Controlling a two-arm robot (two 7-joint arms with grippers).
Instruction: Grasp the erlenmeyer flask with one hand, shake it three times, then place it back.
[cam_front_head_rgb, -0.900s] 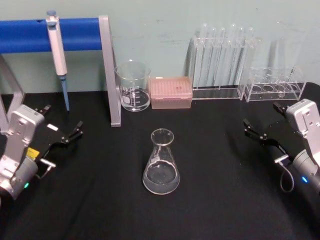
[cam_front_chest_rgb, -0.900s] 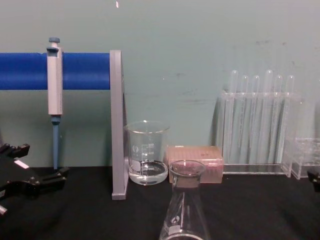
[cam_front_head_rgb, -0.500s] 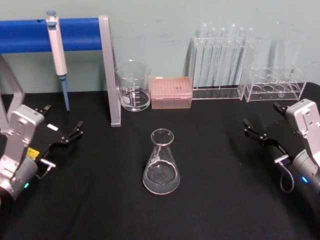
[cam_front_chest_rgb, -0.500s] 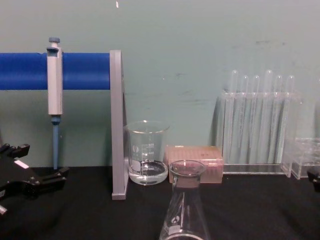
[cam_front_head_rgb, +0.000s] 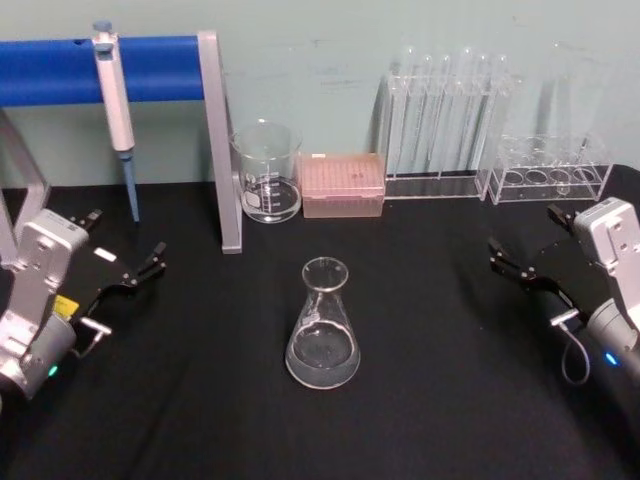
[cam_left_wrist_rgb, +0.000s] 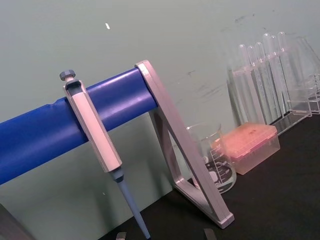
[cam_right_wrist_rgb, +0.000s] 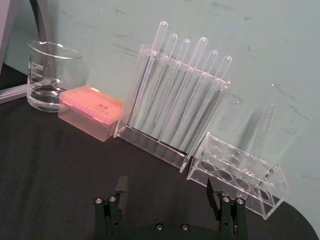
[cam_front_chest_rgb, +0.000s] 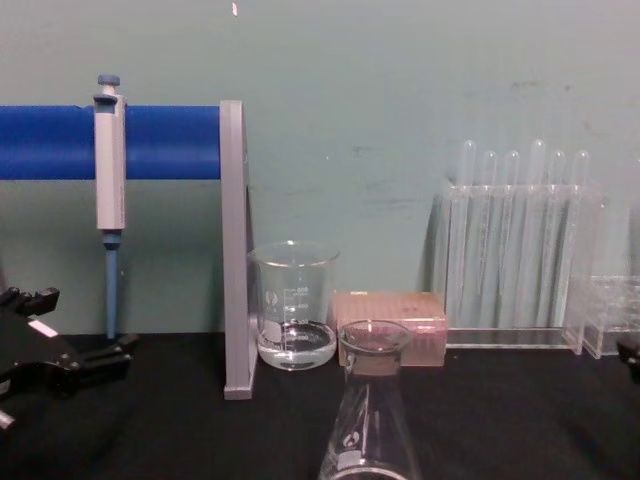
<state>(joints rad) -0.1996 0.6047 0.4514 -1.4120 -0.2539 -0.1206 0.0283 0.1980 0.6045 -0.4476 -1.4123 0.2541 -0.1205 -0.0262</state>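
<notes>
So the erlenmeyer flask stands upright mid-table, nothing touching it. The left gripper sits by the left edge and the right gripper by the right edge, both with jaws spread apart.

The right gripper holds its jaws wide apart above the black desk. Straight ahead of the gap stands a tall clear rack of test tubes. A low clear rack sits just beyond one jaw. Beyond the other lie a pink tip box and, farther out, a glass beaker.
</notes>
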